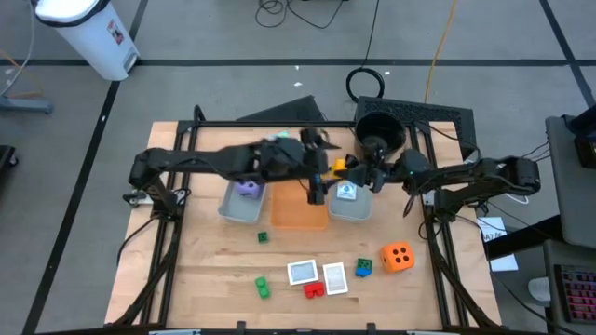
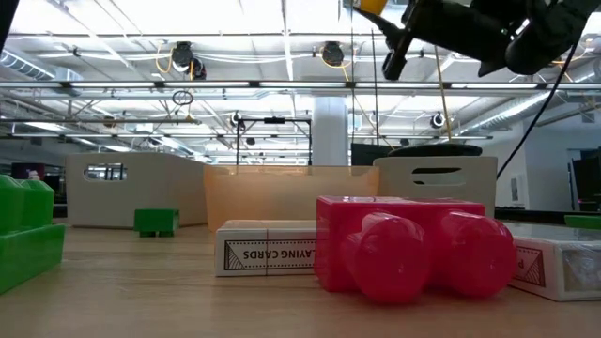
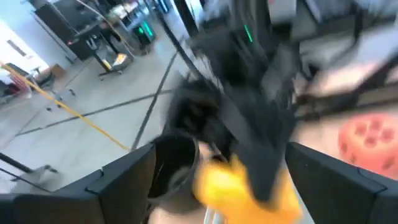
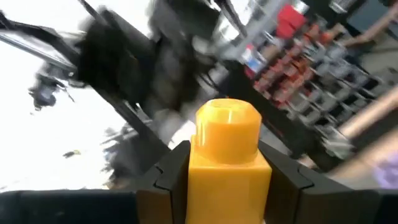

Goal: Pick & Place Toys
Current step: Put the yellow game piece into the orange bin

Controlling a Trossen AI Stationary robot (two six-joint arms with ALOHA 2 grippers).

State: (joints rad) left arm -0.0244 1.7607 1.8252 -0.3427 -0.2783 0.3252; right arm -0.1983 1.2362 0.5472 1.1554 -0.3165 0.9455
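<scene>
Right gripper (image 4: 225,177) clamps a yellow plastic brick (image 4: 227,152) high up, near the back of the orange rectangular tray (image 1: 300,212).
Left gripper (image 3: 217,180) hangs wide open, empty, also high up, facing the brick.

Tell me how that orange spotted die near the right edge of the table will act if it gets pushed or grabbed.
The orange die has flat faces and sits square on the table, so it probably slides rather than rolls. It looks chunky beside the bricks, likely needing widely opened fingers. Smooth plastic sides may slip a little.
</scene>
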